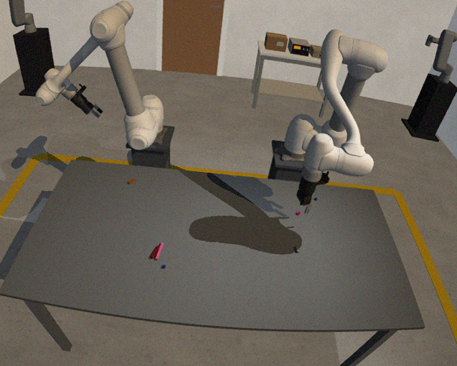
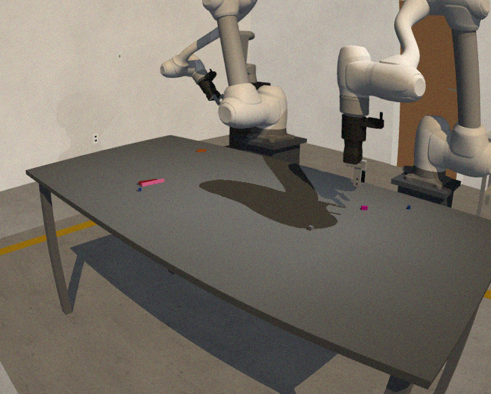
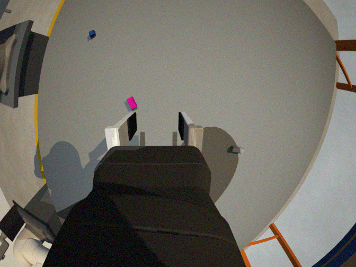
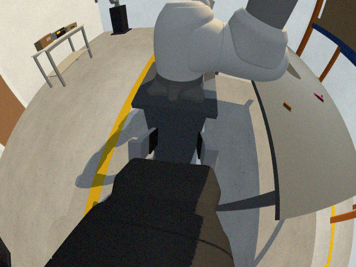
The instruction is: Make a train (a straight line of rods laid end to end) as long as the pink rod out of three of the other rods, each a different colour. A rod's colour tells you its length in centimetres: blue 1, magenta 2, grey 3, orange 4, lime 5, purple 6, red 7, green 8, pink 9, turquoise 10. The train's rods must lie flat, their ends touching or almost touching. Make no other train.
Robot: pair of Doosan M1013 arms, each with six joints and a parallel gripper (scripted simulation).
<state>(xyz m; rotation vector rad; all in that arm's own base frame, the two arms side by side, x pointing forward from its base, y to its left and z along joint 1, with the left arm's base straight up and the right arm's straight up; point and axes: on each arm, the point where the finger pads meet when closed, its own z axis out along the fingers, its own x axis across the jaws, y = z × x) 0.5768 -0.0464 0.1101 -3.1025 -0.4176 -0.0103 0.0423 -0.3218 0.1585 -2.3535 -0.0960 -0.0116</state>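
The pink rod lies beside the red rod, at a slight angle. One blue rod lies near their front end. The orange rod lies at the back left in the top view. The magenta rod, another blue rod and the grey rod lie apart. My left gripper is open and empty above the table near the magenta rod. My right gripper is open and empty, off the table.
The table carries all the rods. The left arm's shadow covers its middle and reaches the grey rod. The right arm stands at the left in the top view, folded away from the table. A shelf with boxes stands far behind.
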